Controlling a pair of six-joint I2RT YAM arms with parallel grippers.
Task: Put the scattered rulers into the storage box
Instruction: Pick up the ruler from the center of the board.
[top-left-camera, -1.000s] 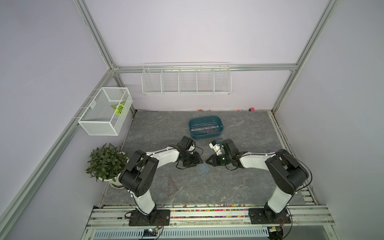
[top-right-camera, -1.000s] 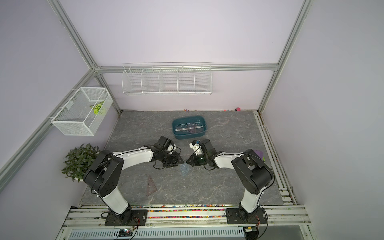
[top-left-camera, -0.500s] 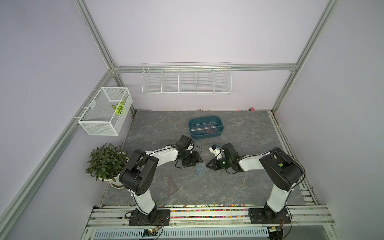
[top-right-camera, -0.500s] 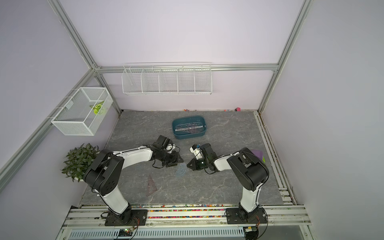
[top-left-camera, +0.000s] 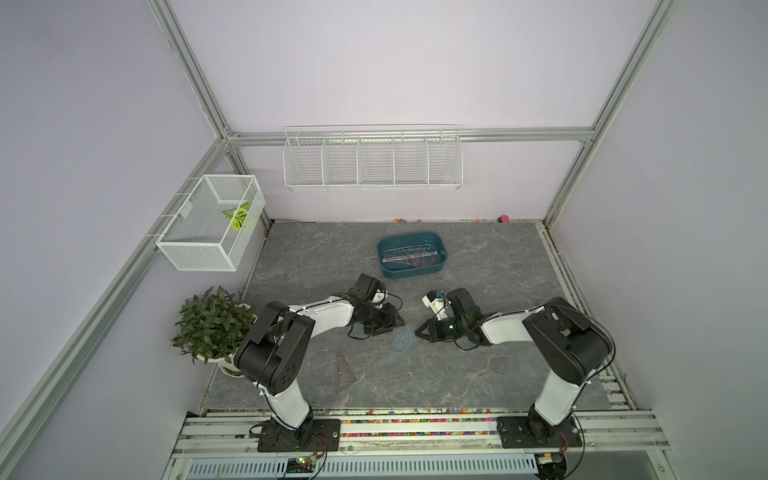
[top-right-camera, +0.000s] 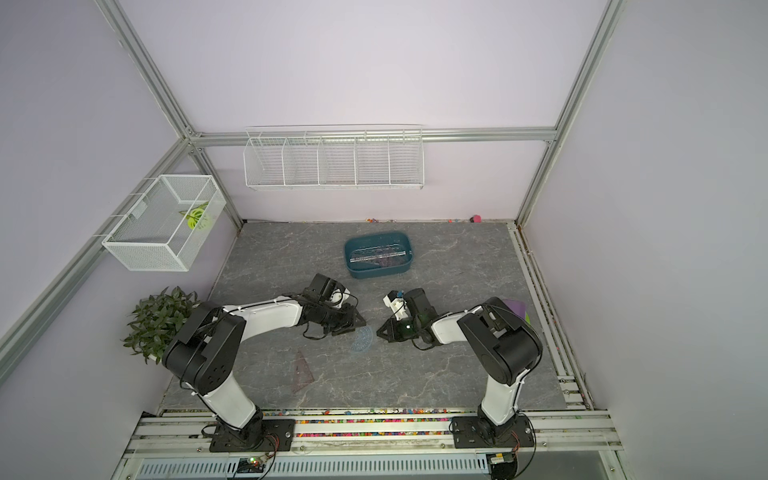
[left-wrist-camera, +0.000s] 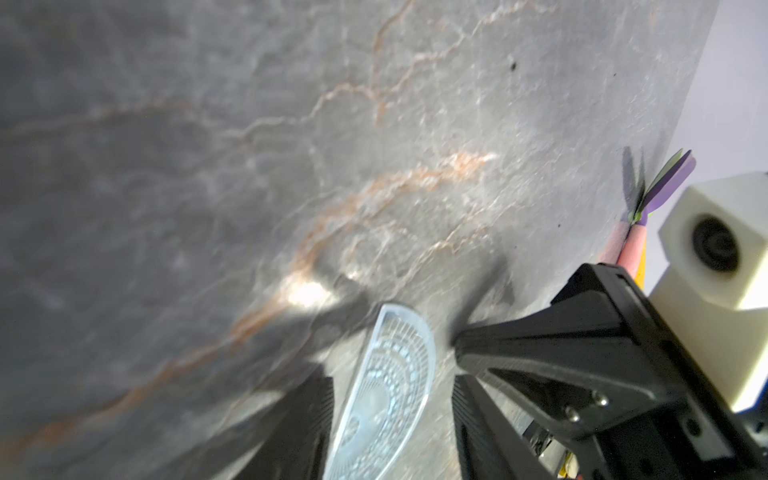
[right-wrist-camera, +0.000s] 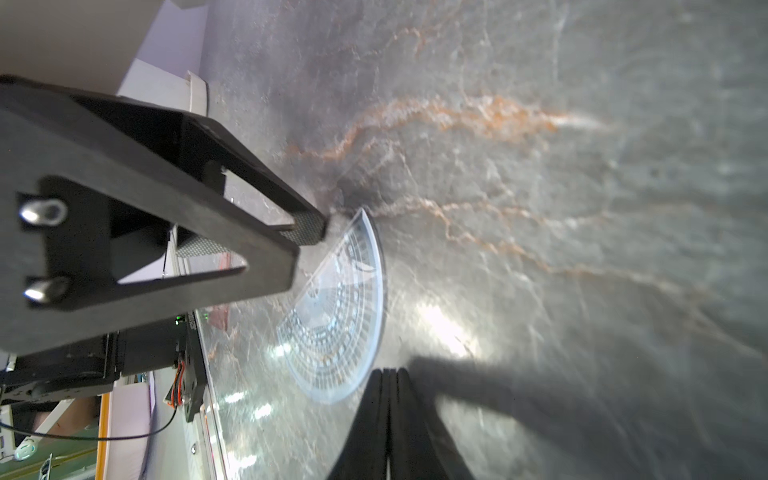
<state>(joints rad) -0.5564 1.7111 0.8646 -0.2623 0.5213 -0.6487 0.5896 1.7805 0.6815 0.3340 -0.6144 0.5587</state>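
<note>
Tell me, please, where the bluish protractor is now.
In both top views the protractor lies mid-table between the left gripper and the right gripper, just beyond the brown triangle.

I now have my right gripper (top-left-camera: 417, 331) a touch nearer the front rail (top-left-camera: 415, 424) than a second ago, with that arm's elbow (top-left-camera: 567, 332) swung inward. The protractor (top-left-camera: 400, 339) lies a little closer to my left gripper (top-left-camera: 392, 325) than before.
</note>
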